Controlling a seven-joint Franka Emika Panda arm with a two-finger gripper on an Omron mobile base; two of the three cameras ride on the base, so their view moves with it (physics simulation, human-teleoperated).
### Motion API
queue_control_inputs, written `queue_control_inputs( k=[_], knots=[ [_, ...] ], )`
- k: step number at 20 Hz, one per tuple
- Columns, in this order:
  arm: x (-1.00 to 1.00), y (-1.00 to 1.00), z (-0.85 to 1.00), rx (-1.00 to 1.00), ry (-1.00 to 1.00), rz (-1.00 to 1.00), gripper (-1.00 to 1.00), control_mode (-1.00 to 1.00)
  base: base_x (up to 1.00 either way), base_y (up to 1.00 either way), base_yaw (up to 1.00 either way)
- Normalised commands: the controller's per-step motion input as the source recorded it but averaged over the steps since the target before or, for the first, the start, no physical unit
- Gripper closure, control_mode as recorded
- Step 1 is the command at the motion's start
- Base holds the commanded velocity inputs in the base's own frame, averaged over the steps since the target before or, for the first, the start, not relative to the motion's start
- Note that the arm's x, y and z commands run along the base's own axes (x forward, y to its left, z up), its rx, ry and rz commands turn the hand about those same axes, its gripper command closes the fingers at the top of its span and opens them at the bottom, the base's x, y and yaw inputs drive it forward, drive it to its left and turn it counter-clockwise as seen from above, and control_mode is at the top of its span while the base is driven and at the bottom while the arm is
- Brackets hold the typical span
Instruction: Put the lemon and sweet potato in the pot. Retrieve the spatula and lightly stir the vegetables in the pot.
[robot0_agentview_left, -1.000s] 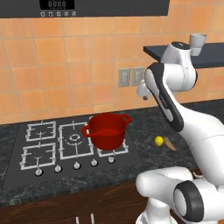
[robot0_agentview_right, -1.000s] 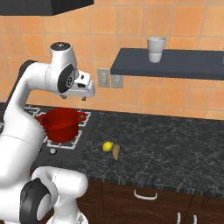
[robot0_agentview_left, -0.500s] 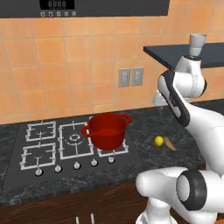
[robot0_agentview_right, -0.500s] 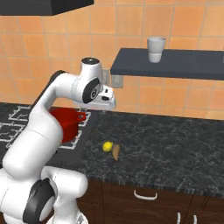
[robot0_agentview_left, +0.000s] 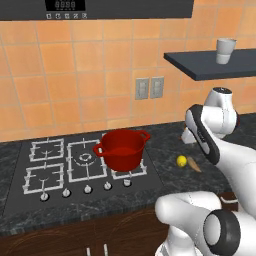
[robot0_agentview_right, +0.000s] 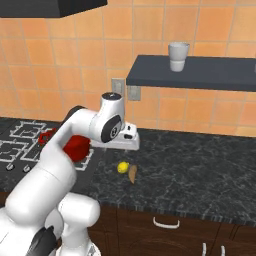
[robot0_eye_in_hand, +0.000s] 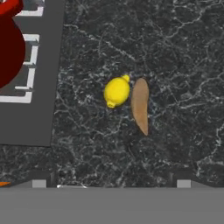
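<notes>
1. Left base view: the pot (robot0_agentview_left: 121, 149) sits on the stove (robot0_agentview_left: 50, 167). The lemon (robot0_agentview_left: 181, 161) and sweet potato (robot0_agentview_left: 194, 164) lie on the tabletop (robot0_agentview_left: 165, 145) to its right, so nothing is in the pot yet.
2. Right base view: the gripper (robot0_agentview_right: 131, 144) hovers above the lemon (robot0_agentview_right: 122, 167) and sweet potato (robot0_agentview_right: 132, 173).
3. Hand view: the lemon (robot0_eye_in_hand: 117, 91) lies just beside the sweet potato (robot0_eye_in_hand: 140, 105). The jaws stand wide apart and empty. Every step, it seems, remains.

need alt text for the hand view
Looking down on a dark speckled counter, a lemon and a sweet potato lie side by side. A red pot sits on the stove at the left edge.
</notes>
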Motion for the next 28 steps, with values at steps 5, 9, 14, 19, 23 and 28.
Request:
queue_control_inputs(
  k=[5, 9, 14, 19, 23, 28],
  knots=[
    [-0.3, -0.21, -0.62, -0.05, 0.0, 0.01, -1.0, -1.0, 0.0, 0.0, 0.0],
    [0.03, -0.13, -0.59, -0.04, 0.0, 0.0, -1.0, -1.0, 0.0, 0.0, 0.0],
    [0.29, -0.1, -0.45, 0.0, 0.0, 0.0, -1.0, -1.0, 0.0, 0.0, 0.0],
    [0.35, -0.16, -0.32, 0.0, 0.0, 0.0, -1.0, -1.0, 0.0, 0.0, 0.0],
    [0.37, -0.18, -0.24, 0.0, 0.0, 0.0, -1.0, -1.0, 0.0, 0.0, 0.0],
    [0.42, -0.13, -0.2, 0.0, 0.0, 0.0, -1.0, -1.0, 0.0, 0.0, 0.0]
  ],
)
